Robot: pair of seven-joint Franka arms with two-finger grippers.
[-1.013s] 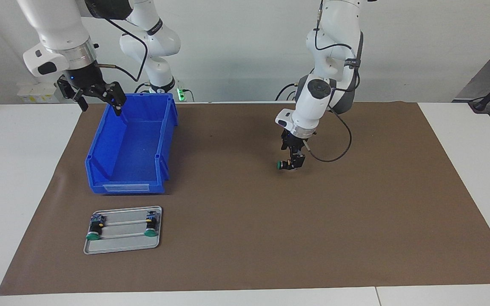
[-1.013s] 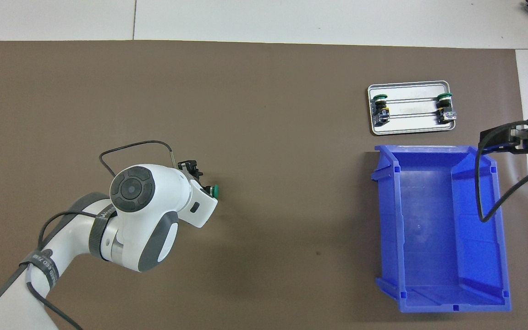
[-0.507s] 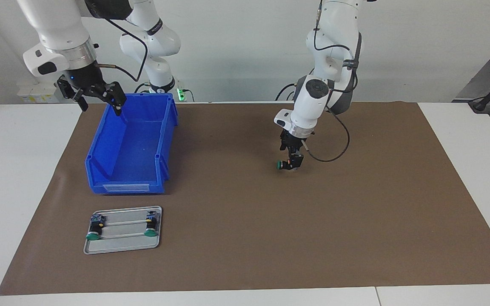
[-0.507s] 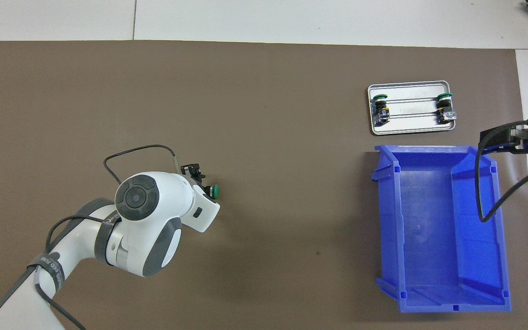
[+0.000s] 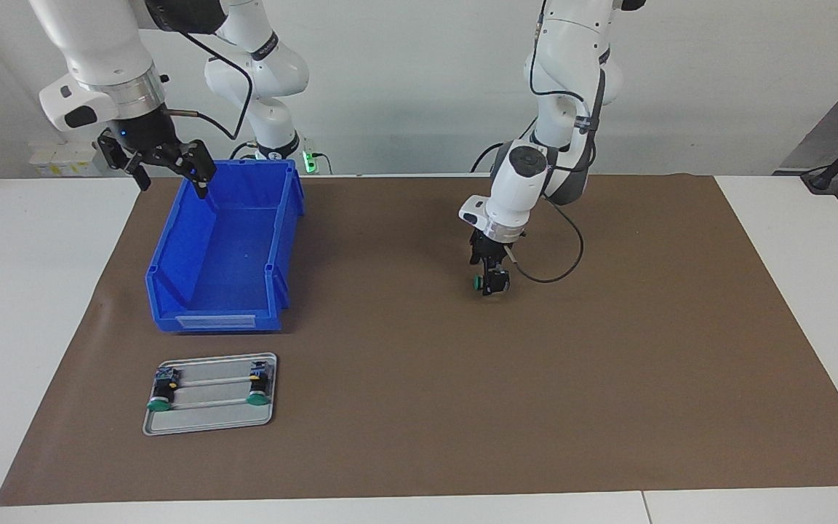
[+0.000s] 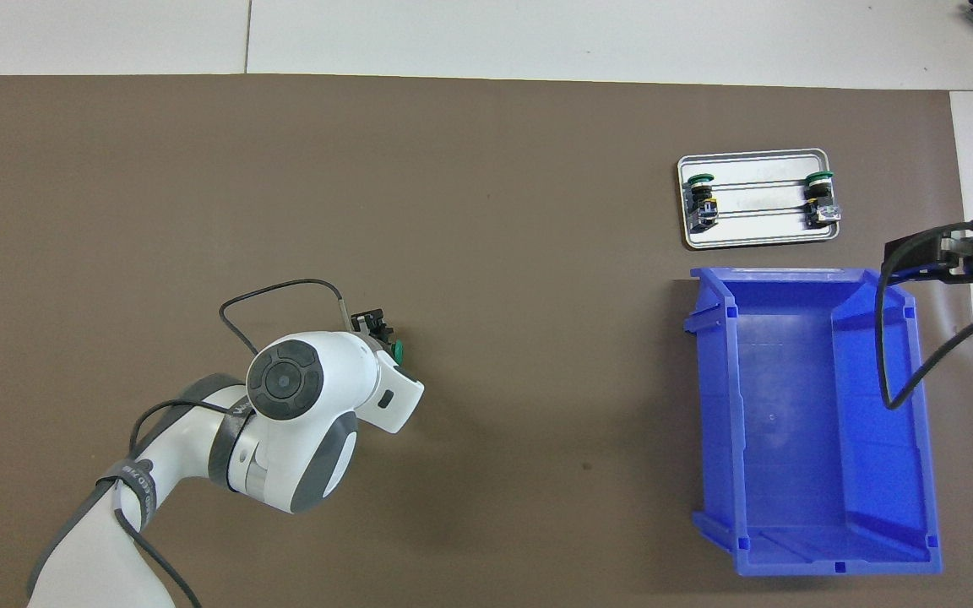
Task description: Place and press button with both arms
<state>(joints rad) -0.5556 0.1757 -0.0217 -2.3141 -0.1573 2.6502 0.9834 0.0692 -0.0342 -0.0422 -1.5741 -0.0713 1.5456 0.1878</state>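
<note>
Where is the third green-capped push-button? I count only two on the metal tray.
The green-capped push-button is at the left gripper, low over the brown mat mid-table, well away from the blue plastic bin toward the left arm's end.

The facing view looks from high across the surface (image 5: 419, 407) toward both robots' bases. The overhead view looks steeply down from above the robots' end. Both stand well back and share the brown mat (image 6: 486, 169), blue bin (image 5: 172, 280) and metal tray (image 6: 752, 241).

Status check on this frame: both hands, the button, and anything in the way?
Left hand gripping button low over the mat. Right hand open, waiting over blue bin rim. Nothing in the way.
</note>
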